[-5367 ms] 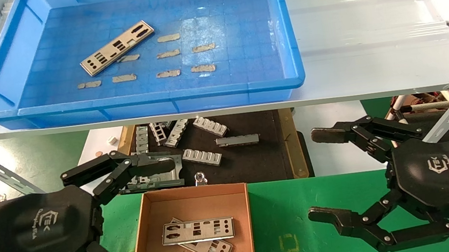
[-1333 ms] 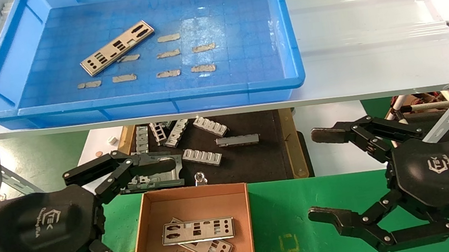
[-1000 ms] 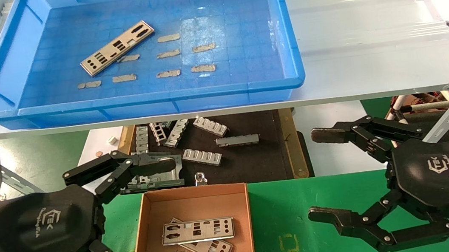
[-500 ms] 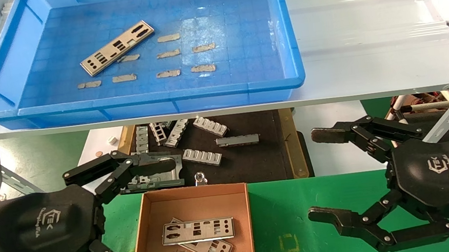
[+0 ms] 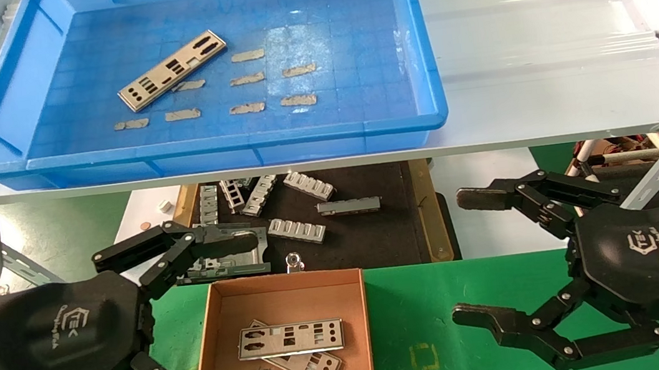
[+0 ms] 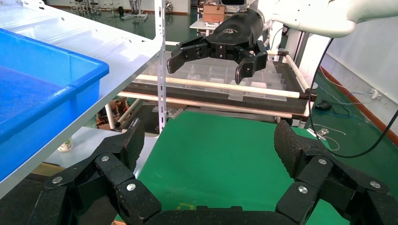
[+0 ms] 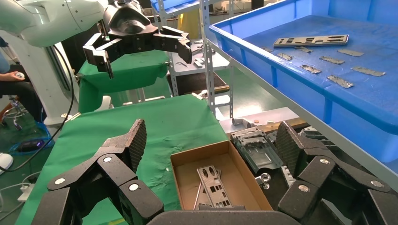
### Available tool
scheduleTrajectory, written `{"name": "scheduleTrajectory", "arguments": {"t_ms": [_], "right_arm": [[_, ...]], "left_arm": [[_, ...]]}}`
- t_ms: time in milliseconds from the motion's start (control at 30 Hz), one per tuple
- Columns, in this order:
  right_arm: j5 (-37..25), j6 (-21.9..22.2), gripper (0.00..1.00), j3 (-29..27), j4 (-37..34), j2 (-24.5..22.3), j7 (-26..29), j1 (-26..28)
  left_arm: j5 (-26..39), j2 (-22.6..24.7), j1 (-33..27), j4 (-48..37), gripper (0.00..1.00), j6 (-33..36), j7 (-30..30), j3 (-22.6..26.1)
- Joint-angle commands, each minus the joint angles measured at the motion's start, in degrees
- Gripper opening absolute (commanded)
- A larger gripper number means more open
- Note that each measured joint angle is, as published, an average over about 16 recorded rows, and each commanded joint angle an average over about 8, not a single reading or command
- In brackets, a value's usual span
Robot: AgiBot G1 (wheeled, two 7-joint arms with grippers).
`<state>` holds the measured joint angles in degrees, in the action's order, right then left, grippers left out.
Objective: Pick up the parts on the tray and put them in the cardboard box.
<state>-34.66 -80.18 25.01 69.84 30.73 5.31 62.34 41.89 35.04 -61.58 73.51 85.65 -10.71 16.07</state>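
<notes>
Left tool shifted slightly.

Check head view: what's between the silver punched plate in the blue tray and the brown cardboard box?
Between plate and box: tape strips, the tray's near rim, the white shelf edge, grey ribbed brackets.

The lower plate in the cardboard box lies partly hidden under the upper plate. The left gripper covers the box's near-left corner. The tray's far end is cut off.
</notes>
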Motion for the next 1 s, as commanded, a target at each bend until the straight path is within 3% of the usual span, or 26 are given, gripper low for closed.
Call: {"name": "scheduleTrajectory", "arguments": {"t_ms": [33,1000], "right_arm": [[0.0,0.0,1.00,0.0,0.0,0.0,0.0,0.0],[0.0,0.0,1.00,0.0,0.0,0.0,0.0,0.0]], "left_arm": [[0.0,0.0,0.0,0.0,1.00,0.0,0.0,0.0],[0.0,0.0,0.0,0.0,1.00,0.0,0.0,0.0]]}}
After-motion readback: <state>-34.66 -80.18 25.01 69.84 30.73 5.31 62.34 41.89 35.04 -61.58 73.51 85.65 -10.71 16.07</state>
